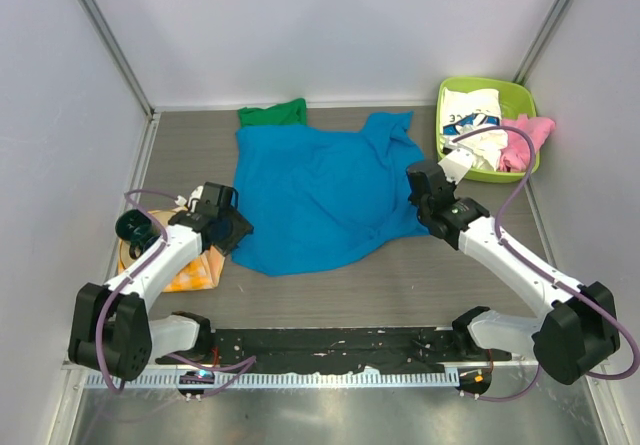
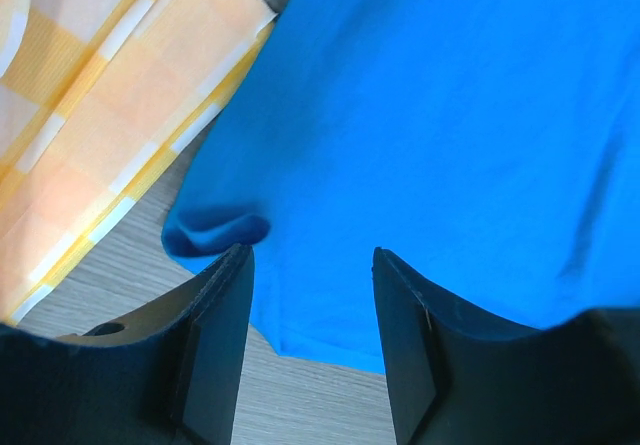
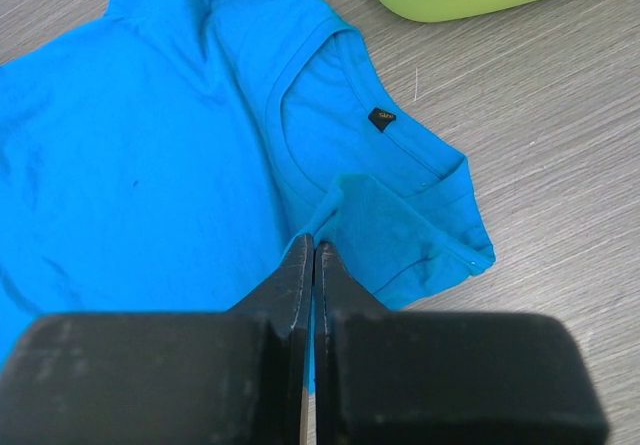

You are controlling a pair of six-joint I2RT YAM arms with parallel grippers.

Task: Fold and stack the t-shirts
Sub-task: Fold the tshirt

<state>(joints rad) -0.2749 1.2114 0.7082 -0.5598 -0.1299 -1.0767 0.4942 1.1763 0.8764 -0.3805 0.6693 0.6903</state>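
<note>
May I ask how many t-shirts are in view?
4: blue t-shirt spread mid-table, green t-shirt at its far edge, white printed t-shirt and pink t-shirt in the lime bin; more may hide there.

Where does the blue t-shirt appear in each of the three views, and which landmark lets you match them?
Top external: blue t-shirt spread across the middle of the table.
Left wrist: its edge fills centre and right, right of the checked cloth.
Right wrist: its collar end fills left and centre.
Shared landmark: the grey wood-grain table, under it in all three.
</note>
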